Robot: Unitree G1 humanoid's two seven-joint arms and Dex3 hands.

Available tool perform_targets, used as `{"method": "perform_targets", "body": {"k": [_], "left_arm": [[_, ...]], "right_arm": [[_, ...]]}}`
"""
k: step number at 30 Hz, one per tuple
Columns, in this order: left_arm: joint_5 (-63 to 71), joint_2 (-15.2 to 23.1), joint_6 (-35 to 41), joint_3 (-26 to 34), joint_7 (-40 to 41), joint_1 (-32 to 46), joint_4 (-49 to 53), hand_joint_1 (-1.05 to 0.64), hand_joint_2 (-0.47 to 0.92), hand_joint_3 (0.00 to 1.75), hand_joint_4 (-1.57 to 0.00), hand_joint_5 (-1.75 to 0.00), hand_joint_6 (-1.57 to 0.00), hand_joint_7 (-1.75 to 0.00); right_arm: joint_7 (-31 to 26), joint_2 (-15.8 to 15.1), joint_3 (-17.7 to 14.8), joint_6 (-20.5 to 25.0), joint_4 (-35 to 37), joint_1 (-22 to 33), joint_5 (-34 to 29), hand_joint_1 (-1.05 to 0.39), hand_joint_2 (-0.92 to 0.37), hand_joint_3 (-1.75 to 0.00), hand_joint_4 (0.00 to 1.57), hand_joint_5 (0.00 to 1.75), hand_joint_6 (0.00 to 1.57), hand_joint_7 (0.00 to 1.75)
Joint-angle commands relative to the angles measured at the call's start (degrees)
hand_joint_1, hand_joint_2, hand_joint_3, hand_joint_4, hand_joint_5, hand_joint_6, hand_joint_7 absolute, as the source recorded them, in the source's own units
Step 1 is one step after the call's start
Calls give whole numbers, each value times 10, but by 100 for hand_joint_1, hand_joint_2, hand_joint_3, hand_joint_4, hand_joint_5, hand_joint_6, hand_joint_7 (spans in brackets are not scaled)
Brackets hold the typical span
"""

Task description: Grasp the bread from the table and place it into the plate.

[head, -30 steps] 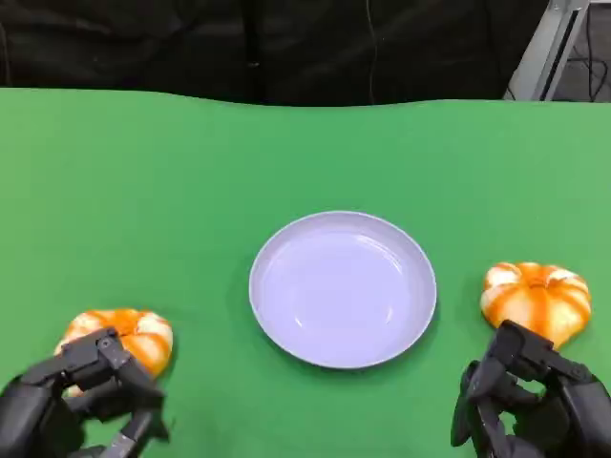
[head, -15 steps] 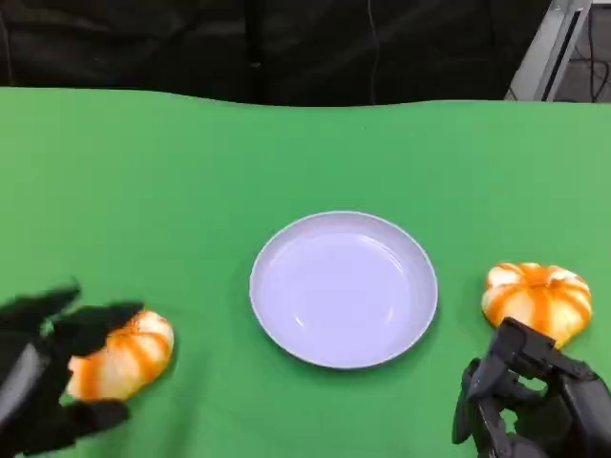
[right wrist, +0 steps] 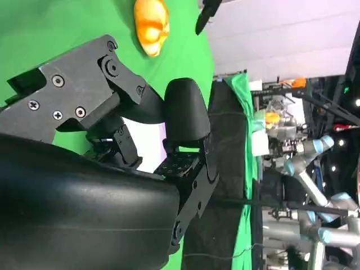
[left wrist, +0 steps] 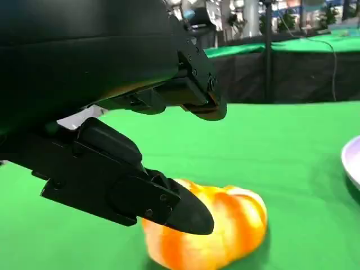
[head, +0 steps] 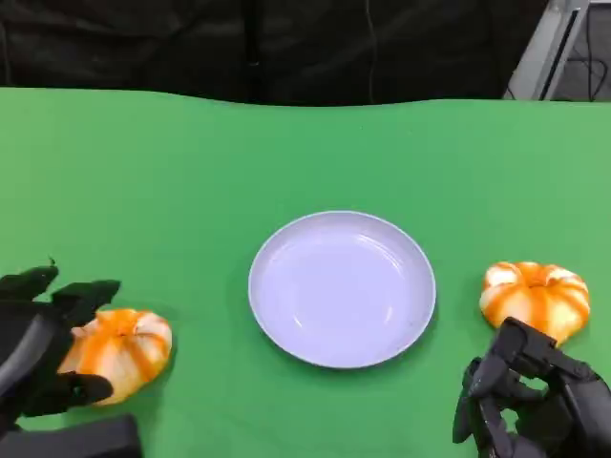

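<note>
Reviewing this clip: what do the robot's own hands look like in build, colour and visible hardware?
Both are matte black. The left hand has blocky fingers tapering to smooth rounded tips, clearest in the left wrist view. The right hand looks angular and segmented; the right wrist view shows flat black plates fastened with small silver cross-head screws, a rounded black shell and a textured pad on one finger. I see no markings or loose cables.

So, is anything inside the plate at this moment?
No. The plate holds nothing; its whole pale inner surface is visible. One bread lies on the green table at the left hand, another bread beyond the right hand.
</note>
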Motion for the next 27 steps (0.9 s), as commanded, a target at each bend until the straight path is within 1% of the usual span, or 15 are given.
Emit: {"method": "perform_targets", "body": {"k": [1, 6, 14, 27], "left_arm": [[-4, 10, 19, -31, 15, -6, 31, -87, 92, 8, -39, 0, -53, 0], [-20, 17, 19, -57, 22, -17, 64, -88, 92, 13, -39, 0, -53, 0], [-35, 23, 43, -82, 11, -25, 77, -88, 92, 15, -38, 0, -52, 0], [-47, 34, 55, -114, 38, -70, 146, -84, 92, 13, -41, -1, -53, 0]], "right_arm": [[0, -5, -5, -5, 1, 0, 1, -13, -58, -120, 84, 175, 66, 169], [-4, -3, -2, -3, -2, 0, -4, -13, -58, -119, 83, 175, 66, 169], [-2, -2, -2, -6, 0, 0, -1, -14, -58, -119, 82, 175, 65, 169], [0, -4, -3, -5, -3, 3, 0, -14, -59, -118, 82, 175, 66, 169]]}}
